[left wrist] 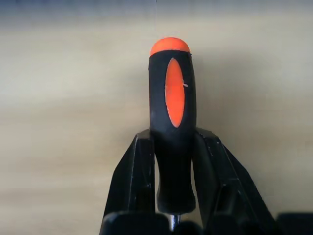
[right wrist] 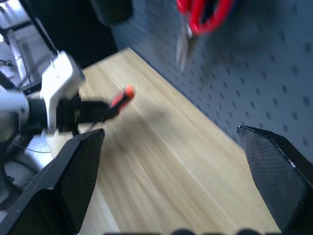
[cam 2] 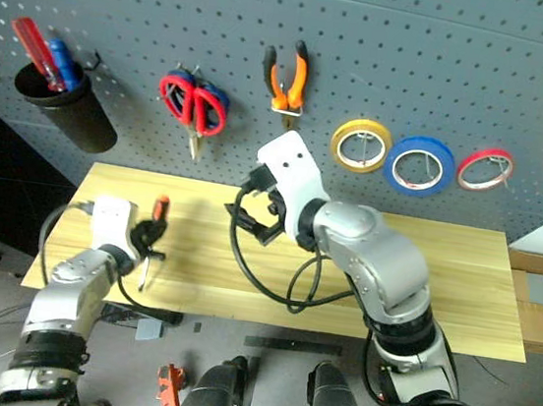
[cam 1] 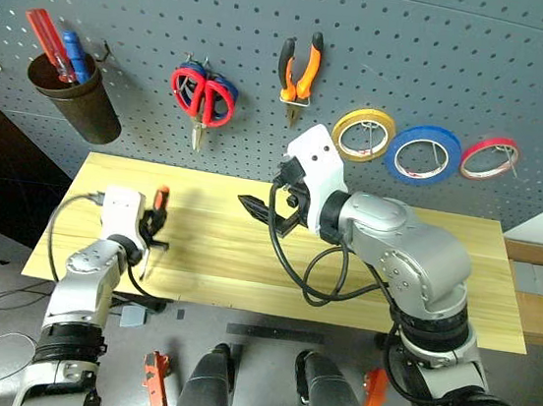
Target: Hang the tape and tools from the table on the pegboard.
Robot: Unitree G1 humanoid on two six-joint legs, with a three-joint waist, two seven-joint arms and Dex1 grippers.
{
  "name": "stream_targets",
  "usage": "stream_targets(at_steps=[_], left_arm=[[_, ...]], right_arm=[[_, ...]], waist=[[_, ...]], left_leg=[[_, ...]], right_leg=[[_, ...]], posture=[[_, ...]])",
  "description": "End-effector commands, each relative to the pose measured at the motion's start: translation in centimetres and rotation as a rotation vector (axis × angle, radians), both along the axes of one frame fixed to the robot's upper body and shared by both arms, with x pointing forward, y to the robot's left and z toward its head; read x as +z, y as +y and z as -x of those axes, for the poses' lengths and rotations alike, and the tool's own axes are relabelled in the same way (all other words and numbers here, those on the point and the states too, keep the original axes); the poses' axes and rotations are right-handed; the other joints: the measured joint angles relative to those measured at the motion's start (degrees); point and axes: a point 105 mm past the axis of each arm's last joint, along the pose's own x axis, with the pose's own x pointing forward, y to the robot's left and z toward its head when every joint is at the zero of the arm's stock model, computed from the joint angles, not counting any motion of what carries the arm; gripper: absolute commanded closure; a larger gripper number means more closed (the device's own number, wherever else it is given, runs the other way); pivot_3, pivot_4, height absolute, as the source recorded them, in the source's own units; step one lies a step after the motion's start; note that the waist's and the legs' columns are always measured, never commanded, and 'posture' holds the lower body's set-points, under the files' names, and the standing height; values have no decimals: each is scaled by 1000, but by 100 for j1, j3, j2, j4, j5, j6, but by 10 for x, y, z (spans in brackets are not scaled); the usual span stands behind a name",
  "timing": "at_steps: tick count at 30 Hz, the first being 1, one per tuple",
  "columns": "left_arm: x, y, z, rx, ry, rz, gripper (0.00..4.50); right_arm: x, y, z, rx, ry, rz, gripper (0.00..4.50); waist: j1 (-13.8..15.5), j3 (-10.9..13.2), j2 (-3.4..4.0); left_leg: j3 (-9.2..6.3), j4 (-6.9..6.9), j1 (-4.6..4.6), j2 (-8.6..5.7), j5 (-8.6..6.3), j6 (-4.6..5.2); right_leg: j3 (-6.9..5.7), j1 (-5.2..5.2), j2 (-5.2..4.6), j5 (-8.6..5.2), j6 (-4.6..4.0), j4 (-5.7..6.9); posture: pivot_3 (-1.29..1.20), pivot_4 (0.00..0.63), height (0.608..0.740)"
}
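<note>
I see the pegboard (cam 1: pixel 448 56) filling the wall behind the table (cam 1: pixel 482 273), and its upper edge and both sides run out of the head views. Already on its hooks are the red-handled scissors (cam 1: pixel 197 95), with blue handles half hidden behind them, the pliers (cam 1: pixel 300 73), and a row of rolls: yellow roll (cam 1: pixel 363 133), blue tape (cam 1: pixel 423 154), red roll (cam 1: pixel 489 157). A dark cup (cam 1: pixel 72 94) at the far left holds red and blue screwdrivers, their lower ends hidden inside it.

The tabletop is bare wood from its middle to the right edge, wide room there. My right gripper (cam 1: pixel 273 210) hangs over the back middle of the table, below the pliers; its wrist view shows the two fingers (right wrist: pixel 73 181) spread wide with nothing between them, and cables from that arm cover part of the wood.

My left gripper (cam 1: pixel 154 228) is over the table's left end, about midway between the front and back edges. From the head I can make out only an orange tip and a thin shaft under the hand. The left wrist view settles it: both fingers (left wrist: pixel 132 186) are clamped on the lower black part of the screwdriver (left wrist: pixel 172 112) handle, orange cap pointing away, the shaft cut off at the frame edge.
</note>
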Motion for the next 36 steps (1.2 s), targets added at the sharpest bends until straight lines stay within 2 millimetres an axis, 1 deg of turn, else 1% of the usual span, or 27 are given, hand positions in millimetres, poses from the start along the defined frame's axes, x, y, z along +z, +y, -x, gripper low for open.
stream_targets(at_steps=[1,3,4,7,8,11,12,14,15,17,21,22,24,26,30,33,35,36], left_arm=[[42,4,12,41,-181,-40,3780],[55,2,19,47,-231,-63,3780],[67,0,23,47,-275,-88,3780],[101,-3,32,59,-398,-145,3780],[108,-3,33,62,-420,-157,3780],[141,-3,35,73,-530,-207,3780],[156,-2,36,85,-576,-219,3780],[176,1,36,100,-636,-230,3780],[193,3,36,107,-683,-236,3780],[217,6,34,114,-749,-234,3780],[255,8,23,106,-852,-195,3780],[262,9,20,102,-866,-187,3780],[269,12,14,105,-885,-189,3780],[269,15,7,110,-885,-191,3780],[257,27,-7,152,-867,-171,3780],[245,36,-11,204,-855,-153,3780],[238,40,-12,233,-854,-139,3066],[235,41,-12,238,-853,-129,2831]], right_arm=[[29,5,18,118,-177,-51,0],[33,3,25,165,-229,-53,0],[36,1,30,201,-245,-59,0],[40,-1,41,301,-258,-75,0],[40,-1,41,314,-264,-74,0],[45,0,38,326,-283,-93,0],[48,0,37,328,-292,-99,0],[51,0,34,328,-306,-104,0],[54,0,32,324,-319,-107,0],[59,0,29,319,-340,-114,0],[66,2,22,306,-379,-118,0],[67,3,21,304,-383,-119,0],[69,4,19,300,-389,-121,0],[69,5,18,298,-391,-122,0],[67,7,16,295,-395,-115,0],[67,6,15,287,-397,-108,0],[67,5,14,281,-399,-104,0],[67,5,14,279,-401,-103,0]], waist=[[-13,-13,-9],[-16,-20,-17],[-17,-27,-24],[-6,-57,-58],[-4,-71,-67],[10,-147,-73],[16,-169,-81],[23,-199,-97],[27,-216,-97],[44,-231,-103],[79,-294,-104],[83,-300,-106],[84,-309,-108],[84,-314,-108],[81,-332,-108],[75,-334,-110],[74,-340,-113],[75,-350,-113]], left_leg=[[4,0,0,-2,0,0],[10,-3,0,-6,-1,1],[12,-5,0,-6,-1,1],[11,-15,-1,-6,0,0],[7,-15,-1,-7,0,0],[5,-14,0,-15,2,-4],[4,-14,1,-16,3,-5],[2,-12,2,-18,7,-11],[2,-10,2,-17,7,-12],[1,-9,1,-18,8,-14],[2,-10,1,-17,9,-16],[2,-10,1,-17,9,-16],[3,-9,1,-16,9,-16],[4,-9,1,-17,12,-21],[4,-7,1,-16,15,-25],[4,-4,1,-15,15,-25],[4,3,-1,-15,16,-28],[4,4,-1,-15,16,-27]], right_leg=[[1,0,-2,0,1,-1],[1,0,-3,0,1,-4],[1,-2,-3,0,2,-6],[-4,-5,-5,0,1,-8],[-10,-5,-5,0,1,-7],[-15,-4,-2,1,0,-3],[-17,-3,0,1,0,-3],[-21,-2,21,2,-2,-2],[-20,-1,28,3,-3,-3],[-22,-1,29,3,-4,-1],[-26,-1,31,4,-4,-4],[-27,-1,31,4,-4,-4],[-28,-1,31,4,-5,-3],[-27,-1,31,4,-5,-2],[-28,-2,31,5,-6,1],[-28,-3,31,5,-6,3],[-29,-4,30,5,-6,5],[-29,-3,30,5,-6,5]], posture=[[-82,243,740],[-79,236,740],[-72,218,740],[-50,193,740],[-46,188,740],[-33,167,740],[-31,164,740],[-29,158,740],[-29,152,740],[-31,147,740],[-43,139,740],[-47,138,740],[-50,137,740],[-59,137,740],[-75,136,740],[-84,130,740],[-87,126,740],[-88,124,740]])
